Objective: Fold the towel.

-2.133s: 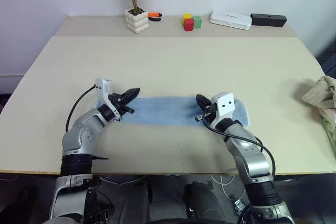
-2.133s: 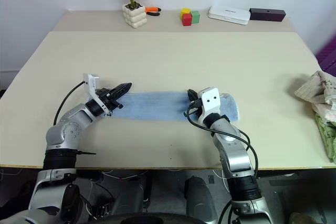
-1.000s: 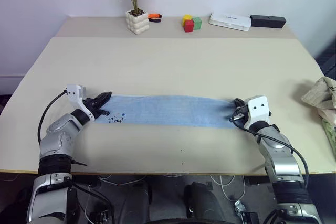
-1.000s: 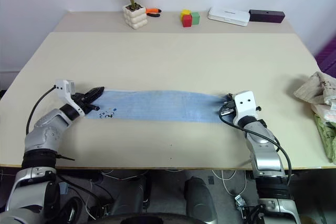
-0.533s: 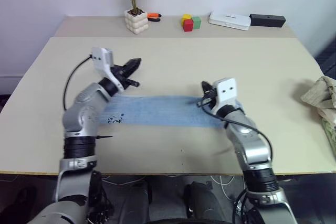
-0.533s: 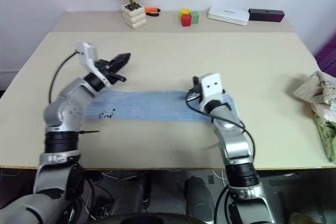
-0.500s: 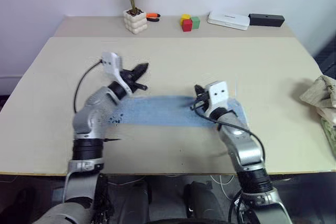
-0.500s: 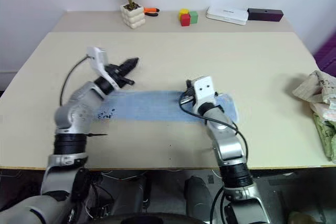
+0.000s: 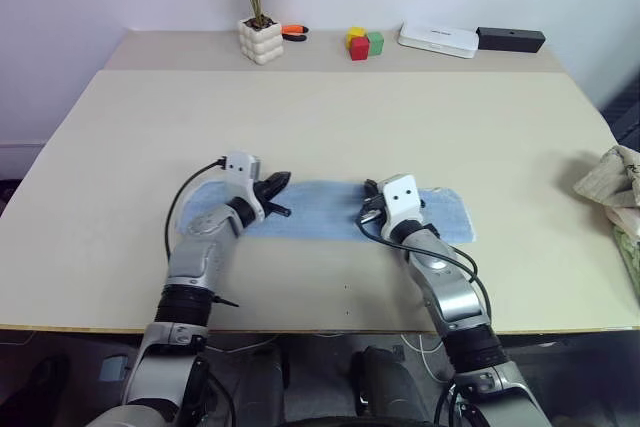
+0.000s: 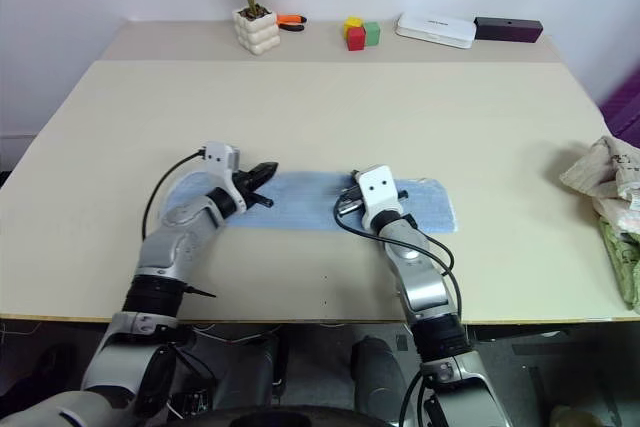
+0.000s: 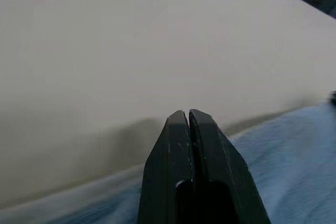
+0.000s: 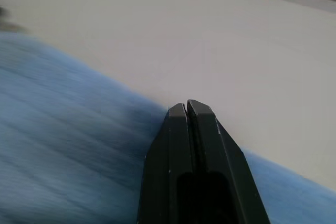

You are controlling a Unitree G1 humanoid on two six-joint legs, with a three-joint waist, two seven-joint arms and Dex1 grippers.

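**Mid-fold, both jaws clenched over the towel**

Looks like the smoothing or re-gripping bit between folds. Towel [image 9: 330, 214] lying as a narrow blue strip on the table [image 9: 330, 117], near the front edge. Left gripper [image 9: 278, 183] and right gripper [image 9: 368, 190] both over it, jaws clenched, grasping nothing visible. Next probably: open, pinch a short end, carry it across. Loads of bare room behind; patterned cloth [image 9: 612, 182] well apart at right
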